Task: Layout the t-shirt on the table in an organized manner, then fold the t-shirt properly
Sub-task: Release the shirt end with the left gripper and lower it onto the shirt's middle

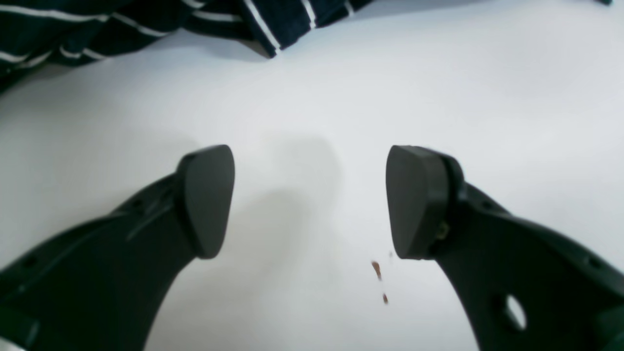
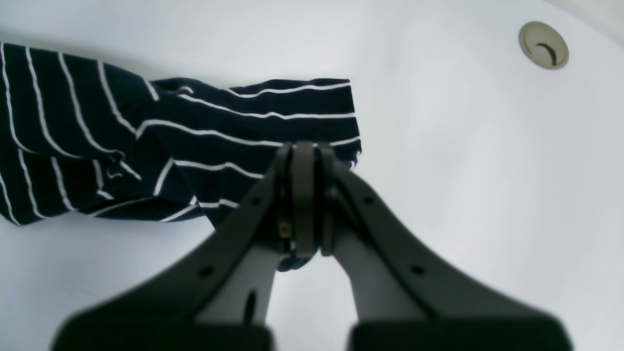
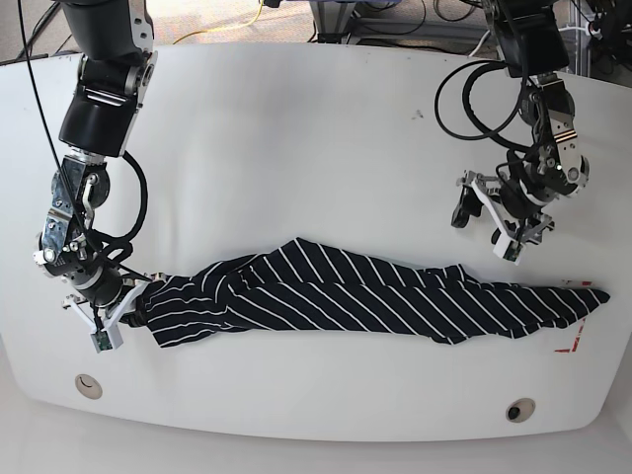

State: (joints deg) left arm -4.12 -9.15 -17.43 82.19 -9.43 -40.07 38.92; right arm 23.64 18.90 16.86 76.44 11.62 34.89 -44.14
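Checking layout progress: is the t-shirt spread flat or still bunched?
Bunched. The t-shirt lies as a long twisted band across the table, sleeves and body not spread; the right gripper pinches one end.

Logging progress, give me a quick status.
Right gripper shut on t-shirt end. Left gripper open, empty. Shirt stretched, bunched on table.

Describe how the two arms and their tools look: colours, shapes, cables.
Both arms are black with silvery metal joints, and black cables loop beside them. The left tool has two curved matte black fingers ending in flat, rounded pads; one finger has an oval hole. The right tool has the same black fingers, with small round holes and a brass-coloured screw. In the base view, both tools show pale grey brackets.
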